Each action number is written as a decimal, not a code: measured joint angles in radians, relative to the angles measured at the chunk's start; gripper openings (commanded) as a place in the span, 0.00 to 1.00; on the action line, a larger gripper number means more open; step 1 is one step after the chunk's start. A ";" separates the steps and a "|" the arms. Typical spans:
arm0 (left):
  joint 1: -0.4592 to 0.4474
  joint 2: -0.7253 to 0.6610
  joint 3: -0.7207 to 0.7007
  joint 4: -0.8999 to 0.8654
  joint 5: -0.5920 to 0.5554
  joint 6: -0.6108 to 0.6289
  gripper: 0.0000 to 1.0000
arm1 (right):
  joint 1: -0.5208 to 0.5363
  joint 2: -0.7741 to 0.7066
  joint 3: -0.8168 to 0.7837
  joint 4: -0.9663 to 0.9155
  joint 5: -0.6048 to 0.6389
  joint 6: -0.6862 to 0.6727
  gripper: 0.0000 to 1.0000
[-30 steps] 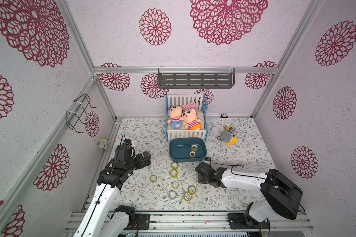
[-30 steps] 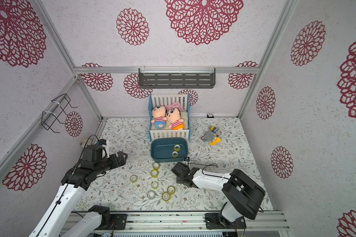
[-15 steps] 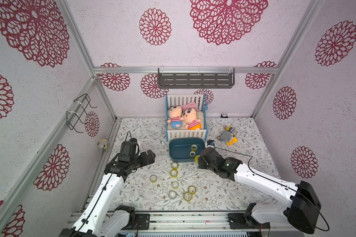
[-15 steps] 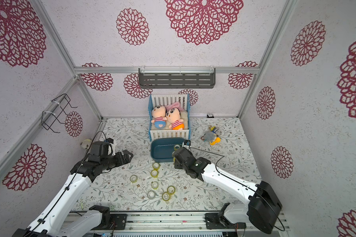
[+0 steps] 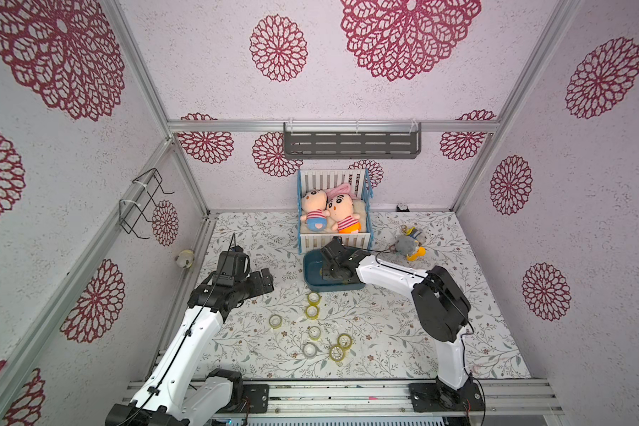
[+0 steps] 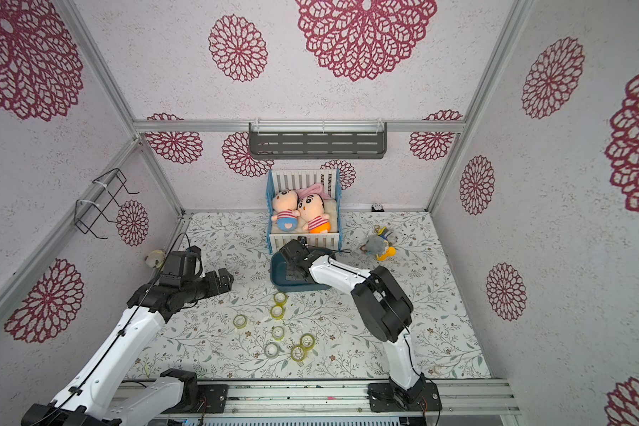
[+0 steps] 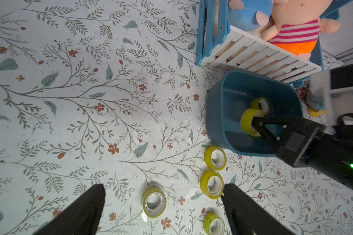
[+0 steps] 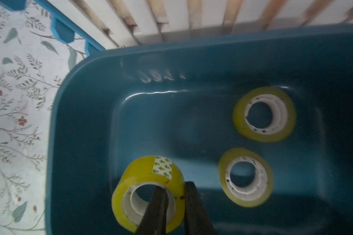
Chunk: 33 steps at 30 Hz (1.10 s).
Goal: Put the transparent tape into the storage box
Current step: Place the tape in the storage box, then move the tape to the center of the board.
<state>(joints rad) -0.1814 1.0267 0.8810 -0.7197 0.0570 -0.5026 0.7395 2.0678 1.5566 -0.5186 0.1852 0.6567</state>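
The storage box (image 5: 310, 266), a dark teal tub, stands just in front of the toy crib. My right gripper (image 8: 175, 188) hangs inside it, shut on a yellowish roll of transparent tape (image 8: 147, 177); one finger is in the core and the other outside the wall. From the left wrist view that roll (image 7: 247, 120) is seen clear of the box floor. Two more rolls (image 8: 264, 114) (image 8: 246, 177) lie flat in the box. My left gripper (image 7: 163, 186) is open above the mat, over loose rolls (image 7: 154, 201), holding nothing.
Several loose tape rolls (image 5: 313, 298) lie on the floral mat in front of the box. The white-slatted blue crib (image 5: 334, 236) with two plush dolls touches the box's far side. A small plush toy (image 5: 408, 245) lies to the right. A grey shelf (image 5: 351, 142) hangs on the back wall.
My right arm swung from the front of the mat up to the box, carrying the tape roll over its rim. My left arm barely moved over the mat.
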 measured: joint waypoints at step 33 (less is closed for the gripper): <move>-0.140 -0.131 -0.074 0.107 0.016 0.002 0.97 | 0.078 -1.009 -0.870 0.047 -0.033 0.060 0.65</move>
<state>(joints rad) -0.3210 0.8955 0.8066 -0.6128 0.0727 -0.5003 0.8177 1.0584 0.6865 -0.4721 0.1520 0.7170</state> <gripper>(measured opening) 0.973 0.664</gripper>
